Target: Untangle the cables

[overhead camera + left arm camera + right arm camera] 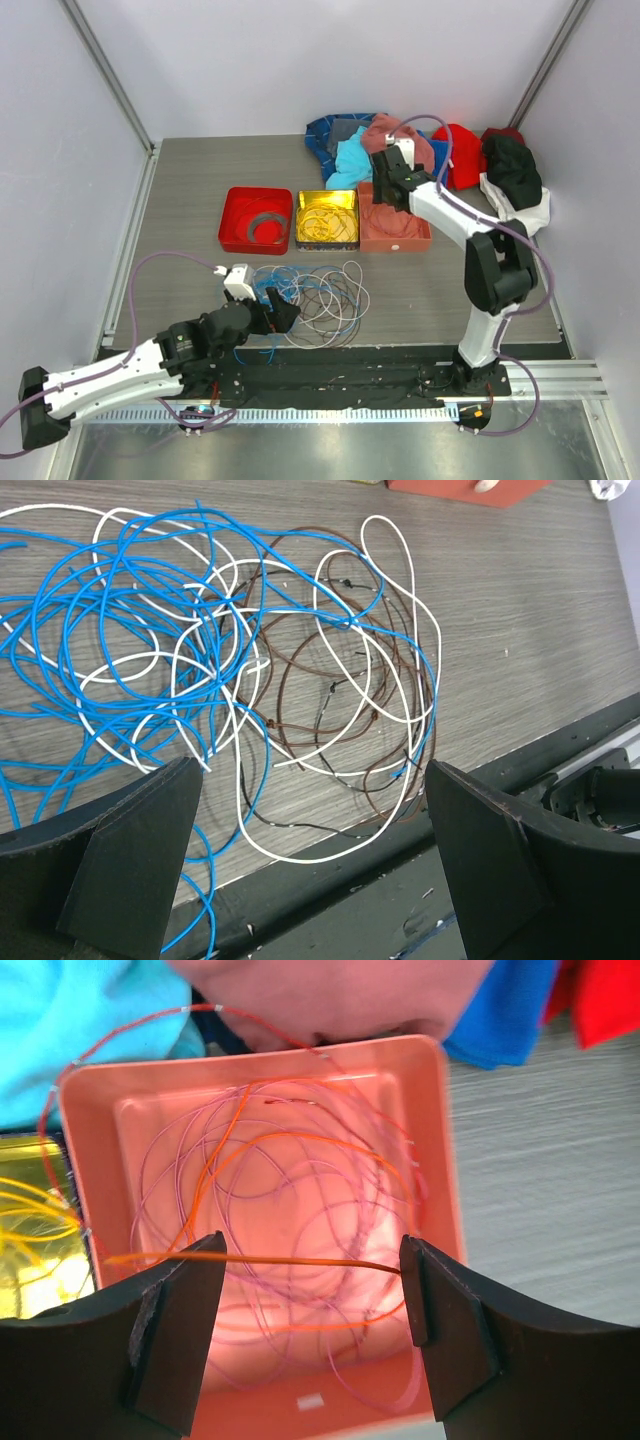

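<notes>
Grey wood-grain worktop (180,200) carries the cables (318,292) as a loose tangle. It lies just in front of a row of three square trays: a red tray (240,205), a yellow tray (327,193) and a salmon tray (400,236). A heap of coloured clothes (400,140) lies behind the trays.

From above, the left hand (278,314) sits at the tangle's left edge, and the right hand (388,200) hangs over the salmon tray. In that view the tangle reads as pale, blue and dark brown loops, and what the salmon tray holds cannot be made out.

The left wrist view sorts the colours. Blue strands (110,630) crowd the left and brown strands (320,680) the right, with white strands (400,610) looping through both. The nearest white loop reaches the dark strip (340,900) at the worktop's near edge. The left hand (312,780) is spread wide, its fingers (130,860) standing either side of the tangle with nothing pinched between them.

The right wrist view looks down into the salmon tray (440,1140). Thin pink wires (200,1130) coil there with orange wires (290,1140), and a red wire (120,1035) arches over the back rim. The right hand (312,1260) is also spread apart. One orange strand (290,1260) runs straight across the gap from finger (170,1330) to finger, though whether it touches either cannot be told. Yellow wires (30,1230) in the next tray show at the left edge.
</notes>
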Robot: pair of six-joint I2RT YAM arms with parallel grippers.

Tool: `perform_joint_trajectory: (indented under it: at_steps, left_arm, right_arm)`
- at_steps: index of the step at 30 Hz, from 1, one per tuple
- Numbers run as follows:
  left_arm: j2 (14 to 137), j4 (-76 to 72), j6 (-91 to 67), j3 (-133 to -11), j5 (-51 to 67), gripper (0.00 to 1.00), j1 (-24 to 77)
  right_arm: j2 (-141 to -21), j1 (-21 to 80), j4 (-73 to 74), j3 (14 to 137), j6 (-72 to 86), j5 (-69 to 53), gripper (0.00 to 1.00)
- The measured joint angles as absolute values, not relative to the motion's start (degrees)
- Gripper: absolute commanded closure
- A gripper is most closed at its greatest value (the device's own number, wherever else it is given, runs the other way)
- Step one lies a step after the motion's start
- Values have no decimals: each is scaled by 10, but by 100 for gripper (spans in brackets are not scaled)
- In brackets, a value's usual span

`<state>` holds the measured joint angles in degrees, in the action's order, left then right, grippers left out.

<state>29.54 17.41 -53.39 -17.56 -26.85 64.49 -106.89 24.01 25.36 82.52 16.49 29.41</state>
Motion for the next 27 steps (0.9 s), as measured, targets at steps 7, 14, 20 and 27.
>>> perform_joint_trajectory:
  at_steps: [7,14,20,27]
  left_arm:
    - [297,165,-533,-176,-268,0,645]
    - [332,156,-523,-180,-267,0,645]
    - [343,151,-515,-196,-268,0,645]
    - [344,175,-510,-220,-297,0,645]
  right_arm:
    - [-927,240,270,811,169,312,23]
    - [-851,241,279,769,186,318,26]
    - [-736,253,238,629,214,264,29]
    - [-481,435,135,453,227,248,24]
